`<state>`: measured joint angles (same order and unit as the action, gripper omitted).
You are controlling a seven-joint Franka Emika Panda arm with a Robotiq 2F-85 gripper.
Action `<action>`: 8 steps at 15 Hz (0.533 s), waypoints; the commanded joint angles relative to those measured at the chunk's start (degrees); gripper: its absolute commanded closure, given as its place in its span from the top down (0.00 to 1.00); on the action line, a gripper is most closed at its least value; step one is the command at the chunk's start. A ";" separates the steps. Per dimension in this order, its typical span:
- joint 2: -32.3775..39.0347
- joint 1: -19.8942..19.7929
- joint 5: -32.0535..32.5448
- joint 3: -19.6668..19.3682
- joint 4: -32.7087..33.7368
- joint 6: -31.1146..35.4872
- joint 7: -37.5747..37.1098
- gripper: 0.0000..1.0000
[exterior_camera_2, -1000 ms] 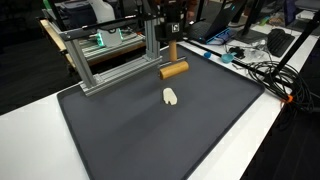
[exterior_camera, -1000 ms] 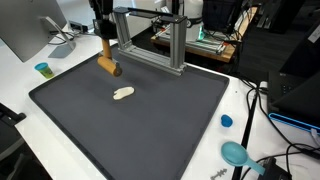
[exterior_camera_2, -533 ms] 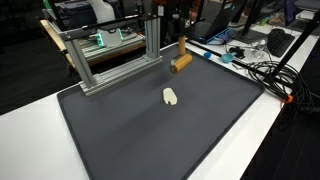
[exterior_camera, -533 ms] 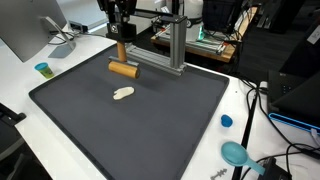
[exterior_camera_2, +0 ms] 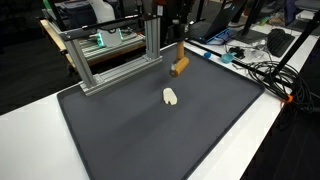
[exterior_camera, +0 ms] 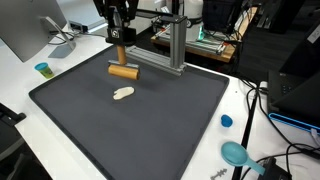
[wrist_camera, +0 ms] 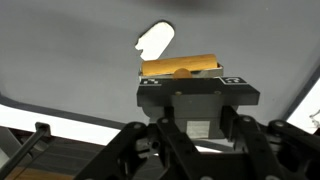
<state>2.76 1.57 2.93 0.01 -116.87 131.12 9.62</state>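
In an exterior view, the gripper (exterior_camera: 120, 39) comes down from the top of the frame, left of centre. Its fingers are drawn in narrow and clamp the top of the handle of a wooden hand roller (exterior_camera: 122, 66). The handle stands close to upright, so the roller's long axis runs top to bottom in the frame with the head at the low end. The head is a short cylinder lying across, roughly left to right, its right end a touch lower. It sits over the far strip of the black mat (exterior_camera: 150, 130), just in front of the aluminium frame (exterior_camera: 176, 45). It does not touch the mat. A small cream piece (exterior_camera: 123, 93) lies flat on the mat just below the head, apart from it.

In an exterior view from another place, the gripper (exterior_camera_2: 180, 37) is dark against a dark background at top centre, and its jaws cannot be made out there. The roller (exterior_camera_2: 179, 63) hangs from it, handle up and leaning slightly, head low and slanting toward the lower left. It is right of the aluminium frame (exterior_camera_2: 110, 58). The cream piece (exterior_camera_2: 170, 96) lies below it on the mat (exterior_camera_2: 150, 135), well clear.

In the wrist view, the gripper (wrist_camera: 188, 79) rises from the bottom of the frame, closed on the handle. The roller (wrist_camera: 180, 66) shows its head as a tan bar lying left to right just above the fingers. The cream piece (wrist_camera: 155, 41) is up and to the left of it.
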 commanded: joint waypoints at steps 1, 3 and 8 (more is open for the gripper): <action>2.43 -2.06 -3.24 -0.20 2.39 -2.07 15.20 0.21; 4.81 -3.47 -3.61 -0.41 4.48 -4.41 23.20 0.21; 7.13 -5.51 -5.20 -0.16 5.46 -7.58 31.20 0.21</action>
<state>9.94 -3.71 -2.40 -0.44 -111.44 123.60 41.00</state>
